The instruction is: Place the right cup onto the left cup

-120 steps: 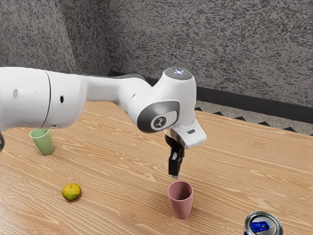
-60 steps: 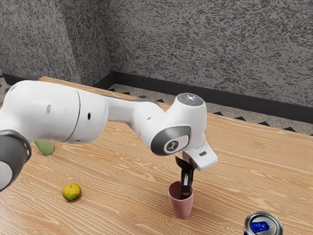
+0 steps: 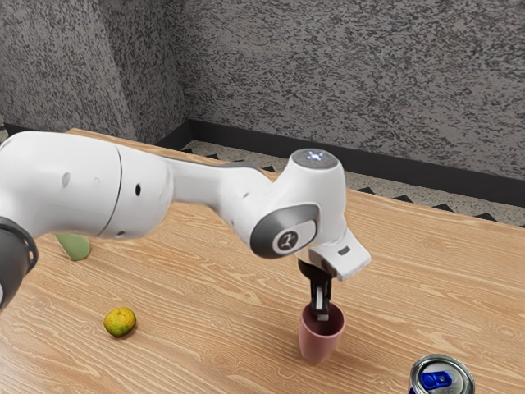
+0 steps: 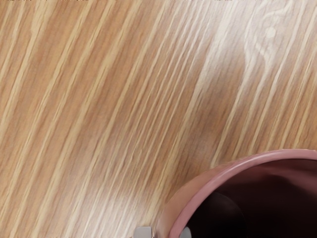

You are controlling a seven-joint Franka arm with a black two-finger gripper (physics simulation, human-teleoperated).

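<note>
1. Grasping the pink cup (image 3: 318, 346) by its wall: gripper (image 3: 321, 315), one finger inside the rim, one outside. Cup leans slightly.
2. Soda can (image 3: 446, 386): exterior view's right of pink cup.
3. Yellow-green fruit (image 3: 120, 322): exterior view's left of it.
4. Green cup (image 3: 75, 248): farther off that way, partly hidden.

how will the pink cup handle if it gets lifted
The pink cup is probably stiff: its rim looks smoothly round. Being hollow, it may be light. It could tilt, as the end effector grips one side only.
</note>
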